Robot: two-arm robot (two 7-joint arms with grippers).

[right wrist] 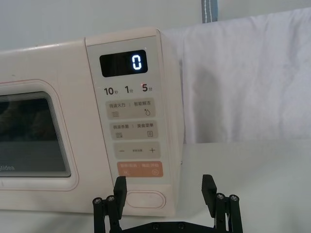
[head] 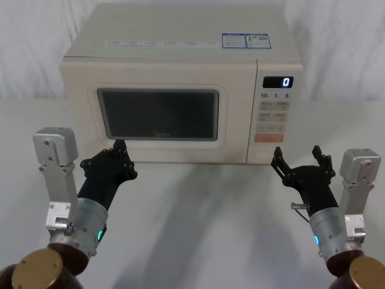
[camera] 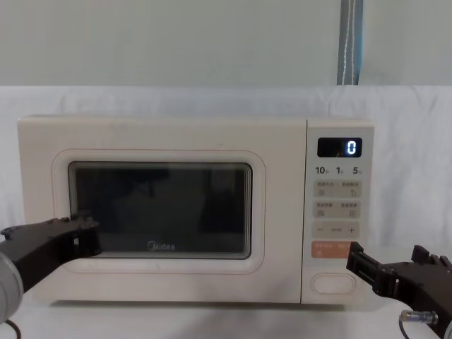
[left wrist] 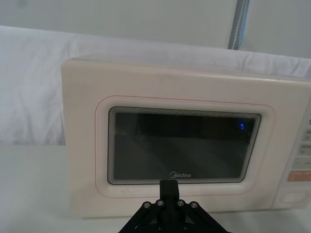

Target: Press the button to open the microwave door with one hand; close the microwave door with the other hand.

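White table: microwave door [head: 159,117] ahead of left gripper.

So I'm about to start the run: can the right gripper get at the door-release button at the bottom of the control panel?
Probably yes. The right gripper, open, sits just in front of the oval button with nothing between them.

A white table [head: 198,198] is seen beneath the microwave body [head: 174,42]. White cloth [camera: 409,106] is draped behind it. A control panel [camera: 338,212] is set at its right (display [camera: 339,147] reading 0). Two labels [head: 245,40] are stuck on top.
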